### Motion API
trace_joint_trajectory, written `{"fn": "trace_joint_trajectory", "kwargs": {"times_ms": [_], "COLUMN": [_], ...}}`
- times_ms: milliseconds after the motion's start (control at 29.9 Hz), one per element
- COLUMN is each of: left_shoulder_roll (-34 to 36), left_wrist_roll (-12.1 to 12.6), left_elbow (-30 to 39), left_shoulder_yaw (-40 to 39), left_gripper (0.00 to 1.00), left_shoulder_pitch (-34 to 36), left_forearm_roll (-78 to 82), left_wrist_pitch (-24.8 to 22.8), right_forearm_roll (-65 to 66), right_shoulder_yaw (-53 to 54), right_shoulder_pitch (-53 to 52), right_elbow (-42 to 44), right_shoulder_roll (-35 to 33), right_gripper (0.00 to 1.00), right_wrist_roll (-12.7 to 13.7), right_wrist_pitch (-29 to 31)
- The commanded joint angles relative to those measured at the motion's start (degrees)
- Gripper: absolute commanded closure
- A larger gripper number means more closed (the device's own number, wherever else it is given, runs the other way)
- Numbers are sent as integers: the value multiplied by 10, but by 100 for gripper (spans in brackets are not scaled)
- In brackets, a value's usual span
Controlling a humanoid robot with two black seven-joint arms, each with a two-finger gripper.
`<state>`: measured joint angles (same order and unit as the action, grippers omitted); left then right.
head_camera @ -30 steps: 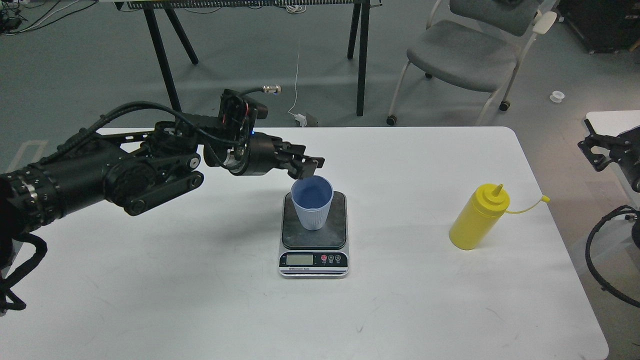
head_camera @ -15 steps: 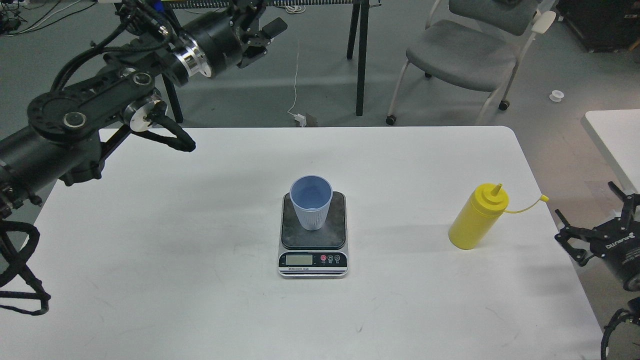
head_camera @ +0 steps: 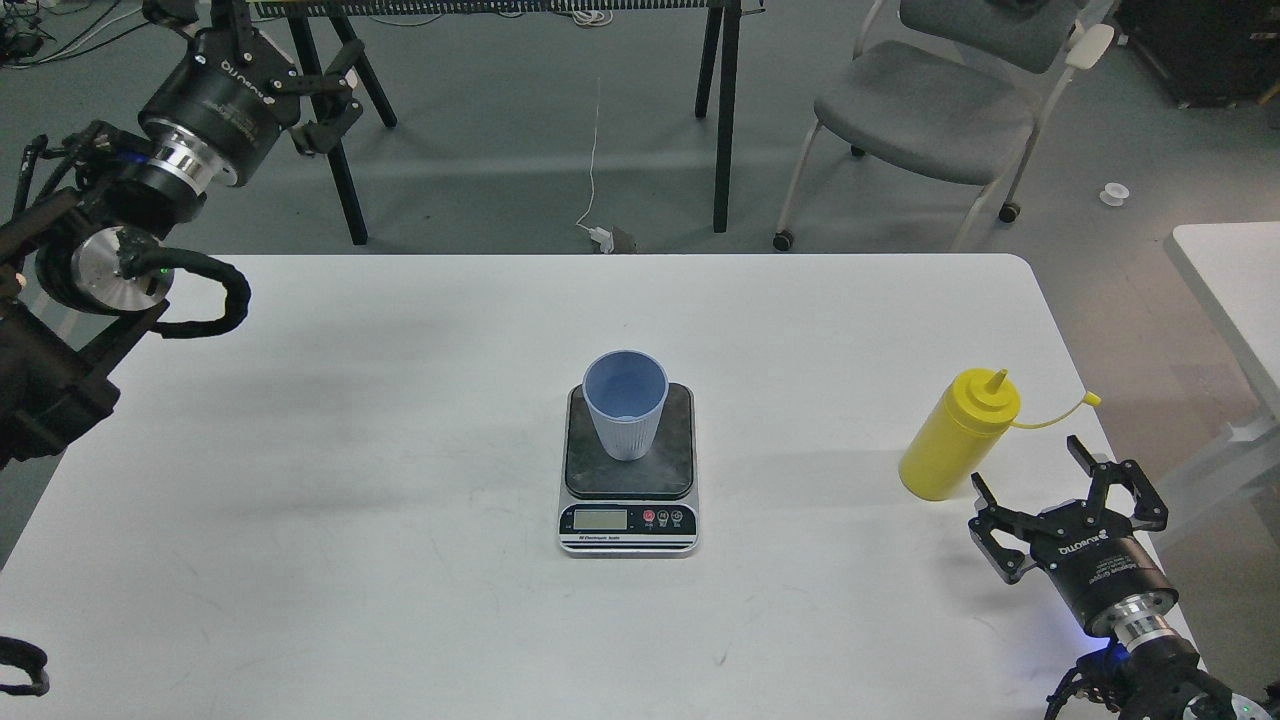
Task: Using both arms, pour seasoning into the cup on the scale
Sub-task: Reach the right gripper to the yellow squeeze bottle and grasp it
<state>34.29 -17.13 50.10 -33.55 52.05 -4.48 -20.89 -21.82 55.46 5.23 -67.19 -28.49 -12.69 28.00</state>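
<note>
Yellow seasoning (head_camera: pixel 957 437) just beyond open right pincer (head_camera: pixel 1030 482).

— Where does the scale (head_camera: pixel 628 480) sit?
— Mid-table (head_camera: pixel 400 450), nearer the front edge than the back, with the cup (head_camera: pixel 625 404) upright on its plate, toward the back.
— And the bottle (head_camera: pixel 956 436)?
— Well to the right, near the right edge, standing. The right gripper (head_camera: pixel 1068 500) is just before it, by the front-right corner.

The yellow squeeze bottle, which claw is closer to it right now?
Right. The right claw sits open just below and to the right of the yellow squeeze bottle, not touching it. The left claw is raised far off, beyond the table's far left corner.
</note>
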Motion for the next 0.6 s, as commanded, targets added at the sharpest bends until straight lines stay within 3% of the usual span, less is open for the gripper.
{"fn": "trace_joint_trajectory", "kwargs": {"times_ms": [0, 569], "left_shoulder_roll": [7, 10], "left_wrist_roll": [1, 2], "left_elbow": [1, 6], "left_shoulder_yaw": [-1, 2], "left_gripper": [0, 0], "left_shoulder_pitch": [-3, -8], "left_forearm_roll": [0, 2], "left_wrist_pitch": [1, 1], "right_forearm_roll": [0, 4], "right_shoulder_yaw": [-3, -30], "right_shoulder_pitch": [-14, -101], "right_elbow": [30, 114], "right_shoulder_roll": [32, 106], "right_gripper": [0, 0], "right_wrist_roll": [3, 6], "right_wrist_pitch": [0, 0]}}
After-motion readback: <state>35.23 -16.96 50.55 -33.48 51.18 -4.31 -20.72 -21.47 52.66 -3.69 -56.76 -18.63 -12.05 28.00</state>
